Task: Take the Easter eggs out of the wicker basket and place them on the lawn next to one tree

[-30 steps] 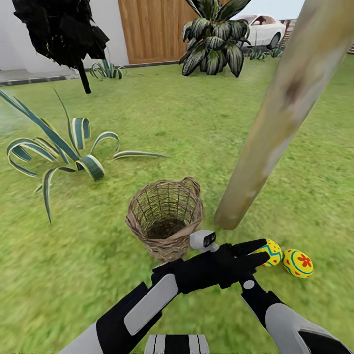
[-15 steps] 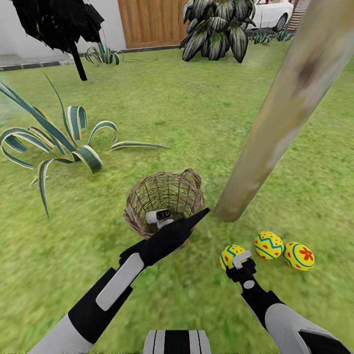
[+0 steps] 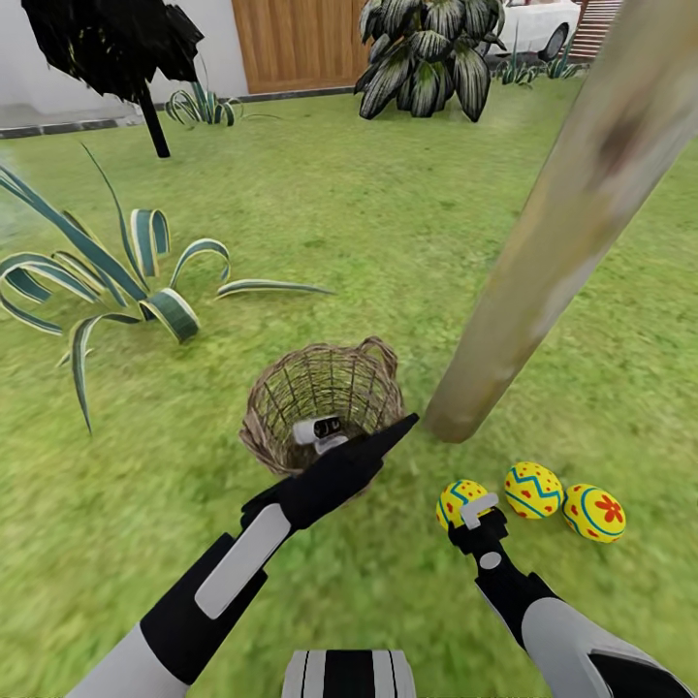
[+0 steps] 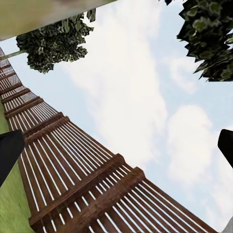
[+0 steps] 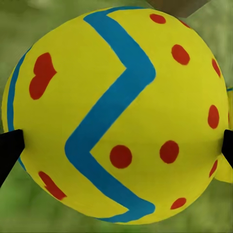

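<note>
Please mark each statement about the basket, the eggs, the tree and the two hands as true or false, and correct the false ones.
1. Three eggs lie in a row on the lawn near the tree. True: left egg, middle egg, right egg.
2. One egg is in the basket. False: no egg shows inside it.
3. The right hand is at the left egg. True.
4. The left hand holds an egg. False: it is open and empty, over the basket's near rim.
5. The flower mark is on the middle egg. False: it is on the right egg.
</note>
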